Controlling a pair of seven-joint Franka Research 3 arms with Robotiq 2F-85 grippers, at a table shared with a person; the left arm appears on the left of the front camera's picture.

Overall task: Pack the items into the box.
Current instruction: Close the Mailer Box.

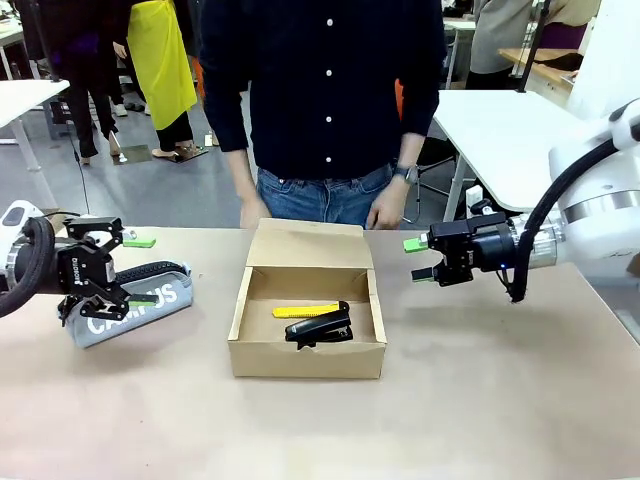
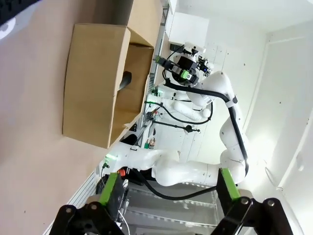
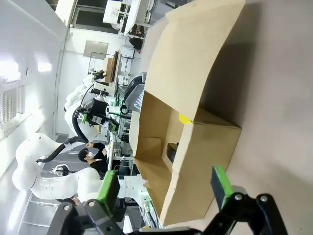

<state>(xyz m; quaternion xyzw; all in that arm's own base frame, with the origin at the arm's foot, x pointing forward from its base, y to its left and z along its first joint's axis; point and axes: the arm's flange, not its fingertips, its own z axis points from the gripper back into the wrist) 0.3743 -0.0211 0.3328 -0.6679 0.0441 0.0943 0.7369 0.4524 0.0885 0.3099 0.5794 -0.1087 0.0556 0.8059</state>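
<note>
Found the left gripper (image 1: 140, 270) well left of the box (image 1: 305, 360), raised well above the table (image 1: 480, 410), fingers spread wide and gripping nothing. Saw a grey pouch (image 1: 165, 300) printed "CAMPUS" lying flat behind that gripper, also left of the box and apart from it; not touched by the fingers, merely overlapped in the front view. Noted the box at the middle of the table, open, lid flap standing up along its far side. Spotted the yellow knife (image 1: 305, 311) inside the box, flat on its floor, lengthwise from left to right, toward the far wall. Spotted the black stapler (image 1: 320, 328) inside the box too, just on the near side of the knife and right against it. Made out a person just beyond the box, right hand (image 1: 248, 212) and left hand (image 1: 386, 210) hanging loose behind the lid flap, nothing seen in either. Found the right gripper (image 1: 418, 259) right of the box, raised off the table at about the height of the flap's top edge, pointing left toward the box, fingers parted and empty.
</note>
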